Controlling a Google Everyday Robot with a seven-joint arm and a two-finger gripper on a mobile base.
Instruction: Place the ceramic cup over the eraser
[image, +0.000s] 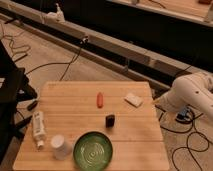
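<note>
Cup (60, 146), white and round, is shown standing near the front left edge of the wooden table (70, 95), just left of the green bowl (93, 149) and apart from it by a narrow gap. What the cup holds cannot be told. The bowl is set at the front edge, mouth up; its glazed green inside is seen across its whole width, marked with concentric rings. The eraser (110, 120), a small black block, is placed near the table's middle, behind the bowl and slightly to its right, touching neither bowl nor cup. A white bottle (38, 129) is laid on its side along the left edge, its cap toward the front, just behind and left of the cup. An orange-red piece (100, 100) is laid behind the eraser, and a flat white piece (133, 99) is seen to its right. The white arm (195, 92) is held off the table's right side, above the cables (192, 132) on the floor. The gripper (169, 101) is taken to be at the arm's near end, beside the table's right edge; it is part open, but whether it has hold of anything cannot be told.
</note>
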